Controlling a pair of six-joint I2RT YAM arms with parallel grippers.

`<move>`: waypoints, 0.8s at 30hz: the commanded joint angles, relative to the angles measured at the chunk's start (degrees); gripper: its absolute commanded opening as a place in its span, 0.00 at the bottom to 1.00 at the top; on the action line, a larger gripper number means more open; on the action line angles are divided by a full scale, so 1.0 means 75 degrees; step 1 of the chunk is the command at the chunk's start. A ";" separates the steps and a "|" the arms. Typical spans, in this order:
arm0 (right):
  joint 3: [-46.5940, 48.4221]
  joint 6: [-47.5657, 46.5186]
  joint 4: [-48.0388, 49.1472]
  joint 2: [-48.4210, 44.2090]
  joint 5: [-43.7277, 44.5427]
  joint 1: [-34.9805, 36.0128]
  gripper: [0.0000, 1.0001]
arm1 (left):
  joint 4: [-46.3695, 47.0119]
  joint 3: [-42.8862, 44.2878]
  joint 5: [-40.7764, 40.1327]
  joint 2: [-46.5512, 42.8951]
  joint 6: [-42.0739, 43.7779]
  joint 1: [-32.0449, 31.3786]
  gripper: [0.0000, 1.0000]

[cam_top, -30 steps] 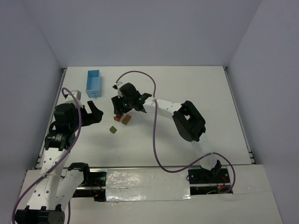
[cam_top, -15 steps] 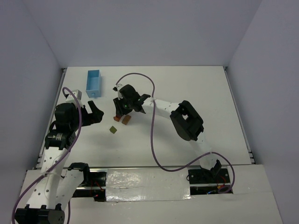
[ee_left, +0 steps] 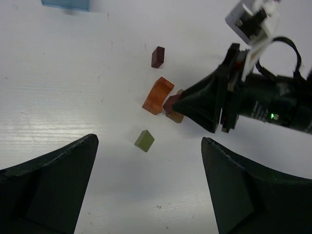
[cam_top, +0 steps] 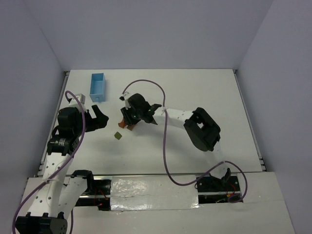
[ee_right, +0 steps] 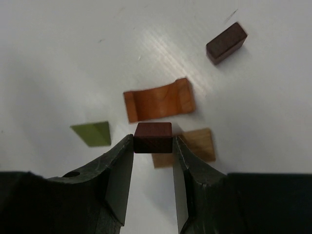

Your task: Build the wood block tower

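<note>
The wood block tower is not standing yet. Its pieces lie loose and close together on the tabletop (cam_top: 204,92), left of the centre in the top view. The dark brown cube (ee_right: 153,136) is clamped between the two fingers of your right end effector (ee_right: 153,140), which is closed on it from both sides. In the right wrist view, the orange arch (ee_right: 159,100) lies flat at 12 o'clock from this cube. The olive-green piece (ee_right: 92,133) is at 9 o'clock. The tan block (ee_right: 187,146) is at 4 o'clock, with one corner hidden behind the cube. I cannot tell whether the cube touches the tan block or hangs above it. A second dark brown block (ee_right: 226,43) lies apart at 2 o'clock.

Your left end effector (cam_top: 101,117) is open and holds nothing. It waits at 9 o'clock from the group, well apart from it. The light blue box (cam_top: 97,87) stands at 11 o'clock from the group, beside the far left corner.

In my judgement the task is only at its beginning, because no piece clearly rests on another. You have one piece in the grip, probably meant to go on the tan block as the base. The arch, the green piece and perhaps the second dark block are left to stack.
</note>
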 commanded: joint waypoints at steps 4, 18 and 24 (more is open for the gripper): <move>-0.2346 -0.1280 0.2042 -0.2769 0.0959 0.0689 0.27 | 0.0474 -0.0254 0.1449 0.0239 -0.1319 -0.0037 0.99; -0.5091 -0.1972 0.4059 -0.5642 0.1089 0.1416 0.26 | 0.2701 -0.1426 0.2837 0.0051 -0.4965 -0.1746 0.96; -0.5021 -0.2042 0.3733 -0.5935 0.0667 0.1475 0.26 | 0.2995 -0.1474 0.2661 0.0320 -0.5060 -0.2064 0.90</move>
